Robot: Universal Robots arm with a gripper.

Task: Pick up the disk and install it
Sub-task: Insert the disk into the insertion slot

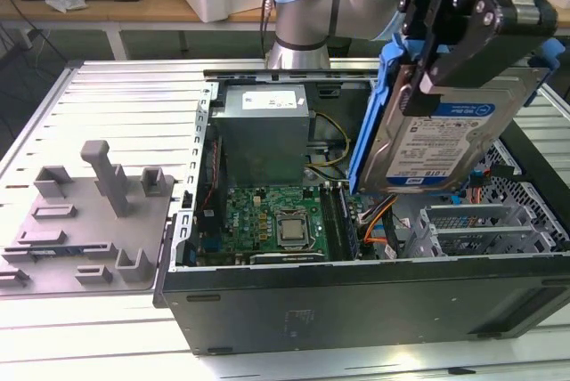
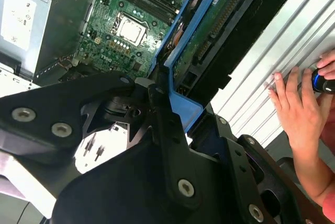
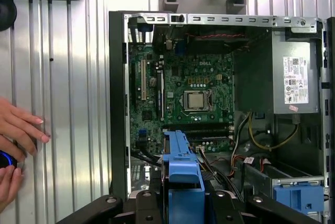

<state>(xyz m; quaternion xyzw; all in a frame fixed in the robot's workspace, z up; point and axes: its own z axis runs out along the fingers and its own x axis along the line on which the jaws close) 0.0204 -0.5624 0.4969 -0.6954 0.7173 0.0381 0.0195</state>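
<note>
1. Hanging in mid-air is where the disk (image 1: 463, 123) is right now. The gripper (image 1: 423, 83) is clamped tight on its upper edge, and it tilts with the label toward the exterior camera.
2. It sits above the open computer case (image 1: 356, 296), toward the exterior view's right, and touches nothing inside as far as I can tell.
3. So the pick-up half looks done to me.
4. The install half isn't done yet. In the first wrist view the drive cage (image 3: 272, 174) with its blue latch piece (image 3: 297, 197) is down in the case, apart from the disk.
5. Side note: a person's hand (image 3: 18, 127) is on the ribbed table (image 3: 73, 103) beside the case.
</note>
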